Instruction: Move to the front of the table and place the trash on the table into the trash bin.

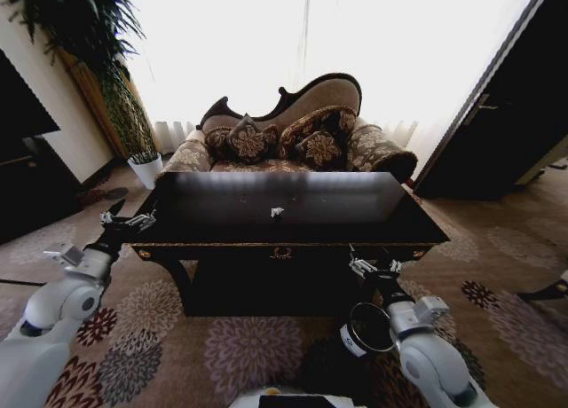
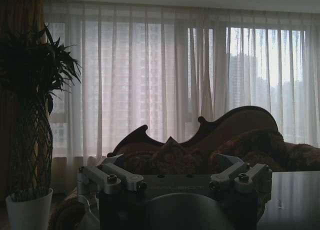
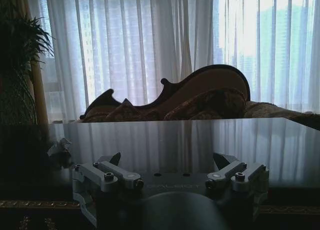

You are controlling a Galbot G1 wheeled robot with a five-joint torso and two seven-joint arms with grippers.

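Observation:
The table (image 1: pixel 355 215) stands right in front of me, its glossy black top reflecting the window. One small crumpled white piece of trash (image 1: pixel 277 213) lies near the middle of the top, and it appears as a pale lump (image 3: pixel 60 147) in the right wrist view. The black trash bin (image 1: pixel 358 333) with its white label sits on the carpet by my right forearm, which partly covers it. My left gripper (image 1: pixel 129 218) (image 2: pixel 172 162) hangs open at the table's left end. At the table's front edge, my right gripper (image 1: pixel 375 266) (image 3: pixel 168 159) is open and holds nothing.
An ornate sofa (image 1: pixel 293 133) with cushions stands behind the table before bright curtains. A tall plant in a white pot (image 1: pixel 146 168) (image 2: pixel 27 210) is at the back left. Dark furniture (image 1: pixel 27 168) lines the left wall, and patterned carpet (image 1: pixel 240 346) lies in front.

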